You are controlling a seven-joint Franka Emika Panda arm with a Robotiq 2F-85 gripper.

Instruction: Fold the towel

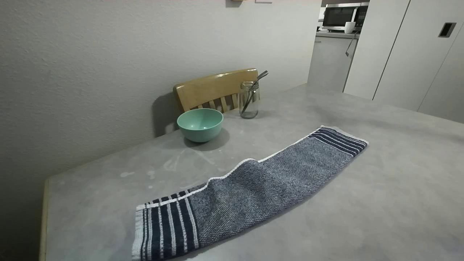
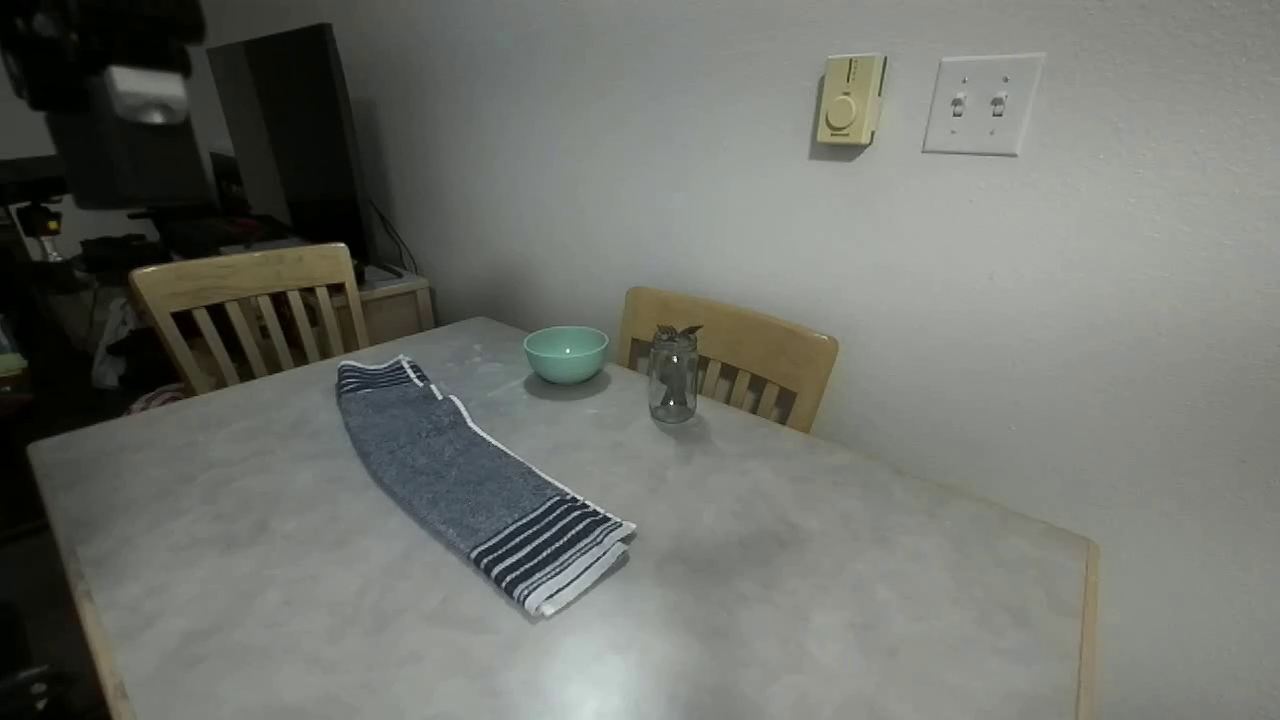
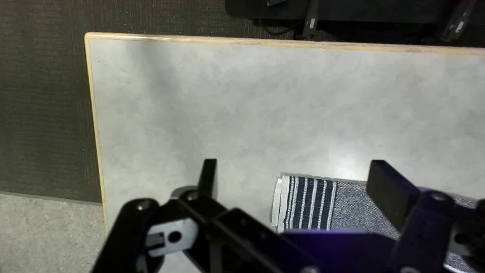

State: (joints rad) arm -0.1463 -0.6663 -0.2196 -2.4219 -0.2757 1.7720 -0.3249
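In an exterior view the towel [image 1: 275,185] runs from near left to far right on the table [image 1: 380,203], layers doubled at its striped ends, perhaps stretched out for an end-to-end fold. The gripper [image 3: 293,165] is up off it, jaws wide apart, holding nothing, presumably ready to grasp. The bowl [image 1: 200,132] and jar [image 1: 249,110] stand beyond, likely leaving folding room.
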